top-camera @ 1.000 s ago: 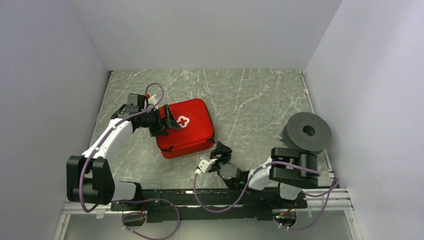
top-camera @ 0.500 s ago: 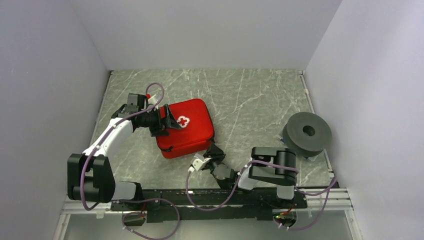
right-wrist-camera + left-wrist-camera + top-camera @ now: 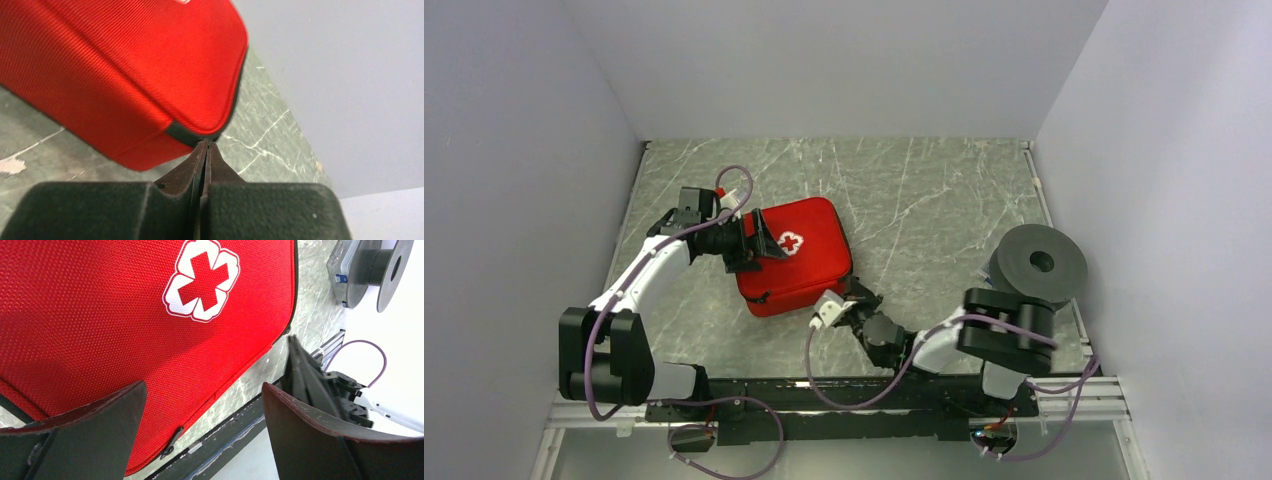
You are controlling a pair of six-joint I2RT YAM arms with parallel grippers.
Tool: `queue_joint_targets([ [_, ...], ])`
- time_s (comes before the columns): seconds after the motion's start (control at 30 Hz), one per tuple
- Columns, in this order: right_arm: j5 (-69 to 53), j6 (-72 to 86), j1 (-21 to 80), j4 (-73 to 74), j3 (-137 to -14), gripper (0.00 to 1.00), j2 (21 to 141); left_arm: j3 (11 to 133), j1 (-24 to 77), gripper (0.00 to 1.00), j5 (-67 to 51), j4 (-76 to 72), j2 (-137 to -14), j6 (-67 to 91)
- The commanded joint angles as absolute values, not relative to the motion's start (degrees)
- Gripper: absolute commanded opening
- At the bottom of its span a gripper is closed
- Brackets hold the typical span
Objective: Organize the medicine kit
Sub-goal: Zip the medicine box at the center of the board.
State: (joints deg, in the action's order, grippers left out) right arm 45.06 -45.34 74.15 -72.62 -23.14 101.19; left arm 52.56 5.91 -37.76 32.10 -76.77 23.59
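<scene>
Kit is lying closed on the table, left of centre, cross facing up. My right gripper is pressed together with its tips right at the black zip band on the near right corner. Can't tell if there's actually a pull tab in there or if it's closed on nothing. Left gripper is spread wide over the left side of the lid. I reckon the trick is to press the left down flat to pin the case, then drag the right slowly along the seam, staying low and following the corner's curve so nothing slips out.
</scene>
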Motion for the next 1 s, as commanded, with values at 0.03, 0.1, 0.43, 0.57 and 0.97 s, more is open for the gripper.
queue_joint_targets([
  [0.03,36.94,-31.05,71.37,-58.27,-20.99,0.00,85.05,51.93,5.65,0.92,-37.86,31.34,-76.31,22.06],
  [0.1,32.29,-25.88,69.58,-50.88,-20.58,0.00,79.17,51.94,5.58,0.93,-37.94,31.20,-76.06,22.04],
  [0.43,16.95,-11.76,61.61,-30.24,-20.03,0.00,64.25,51.73,4.93,0.92,-39.42,30.81,-75.52,22.15],
  [0.57,14.54,-6.94,61.59,-33.49,-18.30,0.34,64.97,51.55,4.93,0.92,-39.81,30.67,-75.41,22.14],
  [0.97,14.27,-0.09,58.31,-43.36,-21.10,0.61,76.57,51.26,4.92,0.92,-40.27,30.72,-75.67,21.93],
])
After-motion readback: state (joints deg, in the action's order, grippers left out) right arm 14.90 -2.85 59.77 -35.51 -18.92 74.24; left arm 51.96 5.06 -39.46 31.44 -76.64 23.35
